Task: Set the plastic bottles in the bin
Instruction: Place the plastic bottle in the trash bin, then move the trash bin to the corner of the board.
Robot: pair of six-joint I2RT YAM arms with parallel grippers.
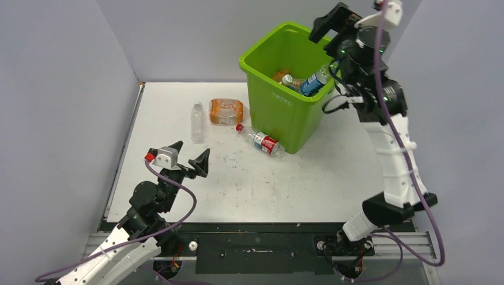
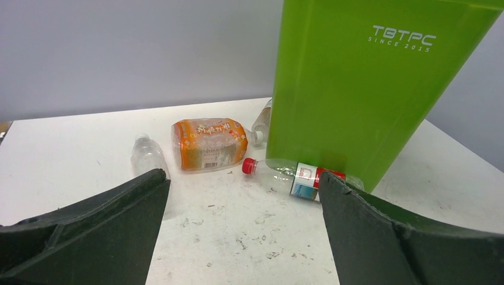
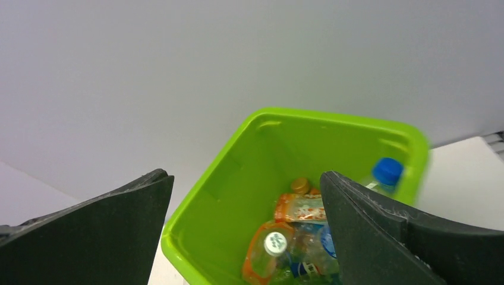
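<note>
The lime-green bin [image 1: 279,104] stands at the back of the table with several bottles inside. My right gripper [image 1: 330,37] hovers open and empty over its right rim. A blue-capped bottle [image 1: 313,83] leans against the inner right wall; it also shows in the right wrist view [image 3: 387,172], blurred. On the table lie a clear bottle [image 1: 197,122], an orange bottle [image 1: 226,111] and a red-capped bottle [image 1: 261,141] against the bin's foot. My left gripper [image 1: 191,151] is open and empty, well above the table, in front of these bottles.
In the left wrist view the bin's wall [image 2: 350,89] fills the right side, with the orange bottle [image 2: 208,142], the clear bottle [image 2: 147,155], the red-capped bottle [image 2: 291,175] and another clear bottle [image 2: 261,122] by the bin's corner. Grey walls enclose the table.
</note>
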